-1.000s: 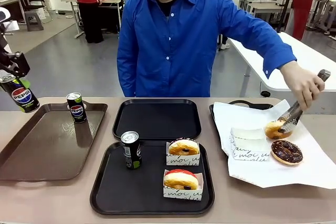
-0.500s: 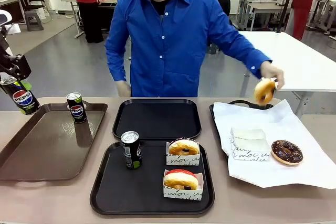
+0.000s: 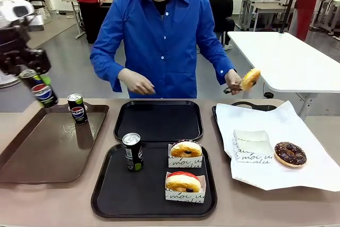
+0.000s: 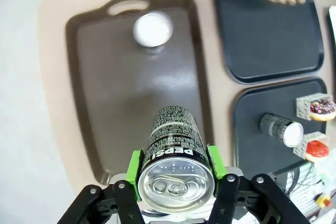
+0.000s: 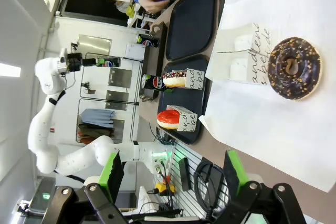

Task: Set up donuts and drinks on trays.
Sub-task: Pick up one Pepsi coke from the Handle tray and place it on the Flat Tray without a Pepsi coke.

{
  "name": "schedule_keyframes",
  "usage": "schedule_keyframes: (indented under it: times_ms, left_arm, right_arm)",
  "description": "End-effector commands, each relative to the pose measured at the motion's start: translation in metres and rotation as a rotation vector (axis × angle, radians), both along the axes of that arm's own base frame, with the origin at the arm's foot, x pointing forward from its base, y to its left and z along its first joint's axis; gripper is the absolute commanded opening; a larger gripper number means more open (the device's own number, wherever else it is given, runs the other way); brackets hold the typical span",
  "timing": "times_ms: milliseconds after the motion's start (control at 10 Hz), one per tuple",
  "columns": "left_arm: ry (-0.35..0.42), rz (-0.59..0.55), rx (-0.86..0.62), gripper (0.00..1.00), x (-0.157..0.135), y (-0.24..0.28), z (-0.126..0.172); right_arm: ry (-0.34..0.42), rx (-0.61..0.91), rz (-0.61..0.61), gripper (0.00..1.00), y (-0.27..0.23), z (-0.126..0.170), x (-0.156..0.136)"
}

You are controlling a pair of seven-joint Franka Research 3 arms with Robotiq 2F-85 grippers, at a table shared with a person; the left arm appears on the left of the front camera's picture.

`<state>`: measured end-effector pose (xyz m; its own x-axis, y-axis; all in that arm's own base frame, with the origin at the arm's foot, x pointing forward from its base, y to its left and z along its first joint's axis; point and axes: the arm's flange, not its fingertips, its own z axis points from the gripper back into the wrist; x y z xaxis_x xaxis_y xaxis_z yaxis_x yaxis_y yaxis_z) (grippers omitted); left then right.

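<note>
My left gripper (image 3: 33,73) is shut on a dark Pepsi can (image 3: 41,91), held tilted in the air above the far left corner of the brown tray (image 3: 37,152); in the left wrist view the can (image 4: 172,153) sits between the green pads. A second Pepsi can (image 3: 77,108) stands on that tray. The near black tray (image 3: 106,195) holds a black-and-green can (image 3: 132,151) and two boxed donuts (image 3: 186,153) (image 3: 184,184). The far black tray (image 3: 159,122) is bare. The person holds a glazed donut (image 3: 250,78) in tongs. My right gripper (image 5: 173,174) is open off to the side of the paper.
A chocolate donut (image 3: 290,153) and an empty printed box (image 3: 252,145) lie on white paper (image 3: 313,176) at the right. The person's other hand (image 3: 139,84) hovers behind the far black tray. A white table (image 3: 297,62) stands behind on the right.
My left gripper lifted the Pepsi can and moved it right. The person swung the glazed donut left, away from the paper, and brought the other hand forward.
</note>
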<state>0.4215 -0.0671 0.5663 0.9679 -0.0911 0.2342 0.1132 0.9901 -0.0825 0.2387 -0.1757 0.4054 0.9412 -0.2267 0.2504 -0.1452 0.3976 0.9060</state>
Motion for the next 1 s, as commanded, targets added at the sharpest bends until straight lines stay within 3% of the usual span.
schedule_keyframes:
  times_ms: [0, 600, 800, 900]
  left_arm:
    - [-0.030, -0.092, 0.037, 0.59, 0.024, -0.037, 0.009]
    - [0.011, -0.327, 0.126, 0.59, 0.064, -0.160, -0.031]
    - [0.092, -0.355, 0.186, 0.59, 0.062, -0.159, -0.045]
    - [0.152, -0.372, 0.212, 0.59, 0.051, -0.133, -0.039]
  right_arm:
    - [-0.016, 0.009, 0.002, 1.00, -0.001, -0.001, 0.000]
    - [-0.016, 0.009, 0.002, 1.00, -0.001, -0.001, 0.000]
    - [-0.016, 0.009, 0.002, 1.00, -0.001, -0.001, 0.000]
    - [-0.016, 0.009, 0.002, 1.00, -0.001, -0.001, 0.000]
